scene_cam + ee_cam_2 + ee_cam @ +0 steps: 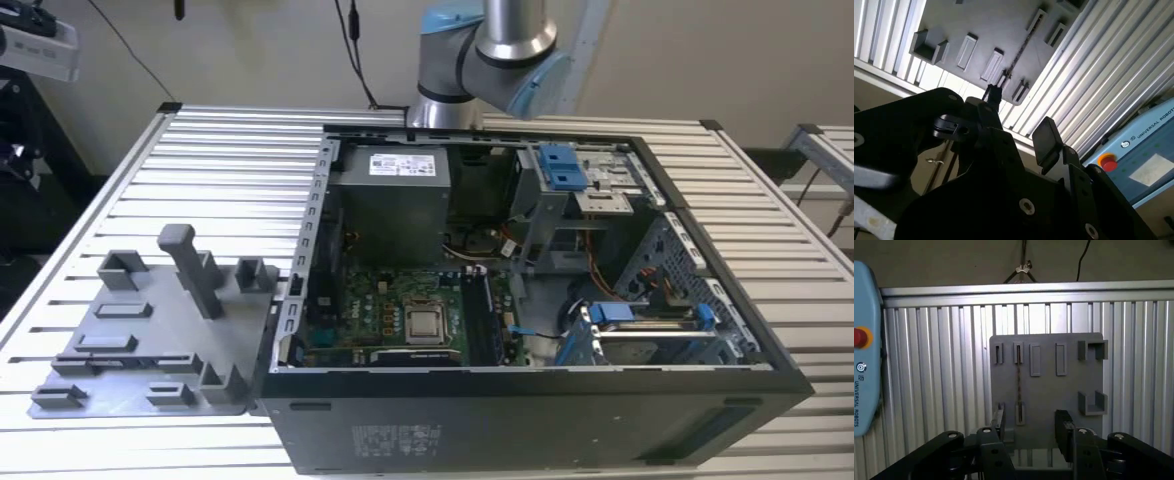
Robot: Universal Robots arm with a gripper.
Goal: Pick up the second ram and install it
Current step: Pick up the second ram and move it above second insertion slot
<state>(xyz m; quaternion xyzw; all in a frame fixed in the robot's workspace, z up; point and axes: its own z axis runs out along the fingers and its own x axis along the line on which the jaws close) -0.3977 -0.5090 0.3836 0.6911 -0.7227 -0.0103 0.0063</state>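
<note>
1. Exterior view: the arm (483,45) stands at the upper middle of the frame, behind an open computer case (534,430) that lies on a slatted table (214,150). This view gives the case's inside, with the motherboard (400,310). A grey fixture plate (160,345) with upright posts sits at the exterior view's lower left, just beside the case.

2. First wrist view: the gripper (1030,416) looks straight down on the fixture plate (1049,390). Its two fingers (1063,427) stand well apart with nothing between them. The second ram (1018,382) stands on edge in the plate's slots, a thin dark line. Its near end shows in the gap between the fingers, closer to one of them and untouched. A teach pendant (864,355) with a red button lies beside the table.

3. Second wrist view: seen from the side, the gripper (1019,115) hangs clear of the second ram (1019,50), which runs across the fixture plate (984,25). The teach pendant (1149,150) sits off the table's edge.
</note>
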